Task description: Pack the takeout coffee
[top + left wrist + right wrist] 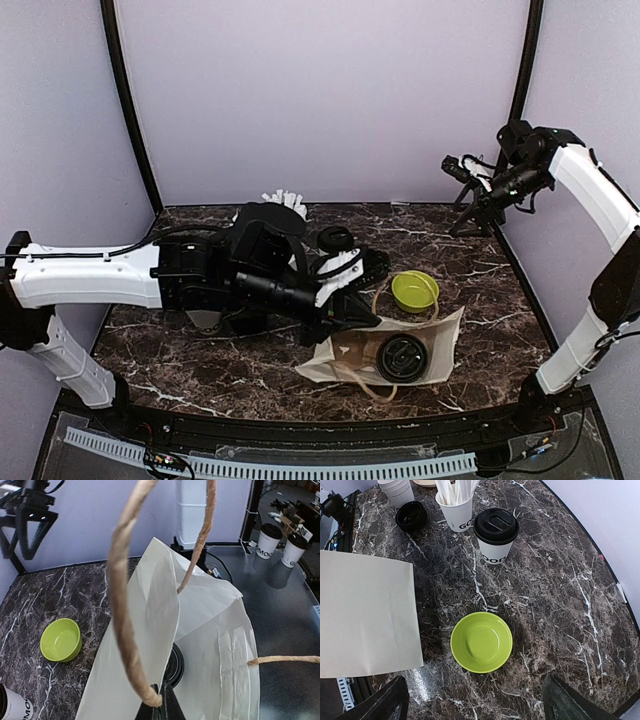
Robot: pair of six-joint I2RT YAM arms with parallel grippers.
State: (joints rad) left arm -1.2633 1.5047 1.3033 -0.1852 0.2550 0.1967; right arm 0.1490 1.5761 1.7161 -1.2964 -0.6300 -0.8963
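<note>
Twine handle (122, 605) of the paper bag (210, 645), held up in the clenched left gripper (156, 706) — one takeout coffee (402, 357) inside, a second coffee (496, 535) on the marble table (545, 580) — right gripper (479, 705), released, should likely fetch it.

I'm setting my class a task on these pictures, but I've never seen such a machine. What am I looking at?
Two robot arms are bolted to a marble table. One picture looks down from above; two come from wrist cameras. The left hand is shut on the twine handle of a white paper bag, with a black lid showing inside. The right hand hangs open and empty, high up. A green bowl, a lidded coffee cup, a cup of straws, spare lids and stacked cups stand nearby.
</note>
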